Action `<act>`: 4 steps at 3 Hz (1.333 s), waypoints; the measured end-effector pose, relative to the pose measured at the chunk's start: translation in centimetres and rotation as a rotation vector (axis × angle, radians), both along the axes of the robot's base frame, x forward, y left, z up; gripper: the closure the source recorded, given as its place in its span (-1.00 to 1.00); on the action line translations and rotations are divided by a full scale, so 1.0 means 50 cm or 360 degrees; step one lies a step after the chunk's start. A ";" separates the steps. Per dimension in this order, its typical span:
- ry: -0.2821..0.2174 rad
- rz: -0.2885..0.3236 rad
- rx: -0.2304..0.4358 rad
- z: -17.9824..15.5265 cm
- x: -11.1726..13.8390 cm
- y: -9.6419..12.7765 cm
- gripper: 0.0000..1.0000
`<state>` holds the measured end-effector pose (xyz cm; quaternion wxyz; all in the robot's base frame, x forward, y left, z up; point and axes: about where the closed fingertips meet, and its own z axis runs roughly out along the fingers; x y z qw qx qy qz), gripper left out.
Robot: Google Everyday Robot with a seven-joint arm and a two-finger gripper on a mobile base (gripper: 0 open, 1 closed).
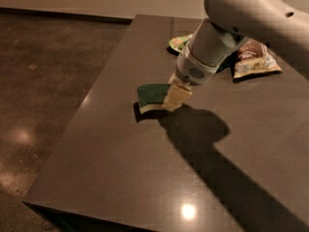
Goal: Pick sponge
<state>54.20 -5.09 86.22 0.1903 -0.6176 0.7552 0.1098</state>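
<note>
The sponge, dark green on top with a pale yellow layer below, is near the left middle of the dark table. My gripper, at the end of the white arm, comes down from the upper right and is shut on the sponge's right end. The sponge sits at or just above the table surface, with a dark shadow along its lower left edge. Its right end is hidden behind the cream fingers.
A brown snack packet and a green snack bag lie at the back of the table behind the arm. The table's left edge drops to a polished floor. The arm's shadow runs across the table to the lower right.
</note>
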 end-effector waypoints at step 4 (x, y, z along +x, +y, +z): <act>-0.0047 0.0136 0.0174 0.223 -0.039 -0.043 1.00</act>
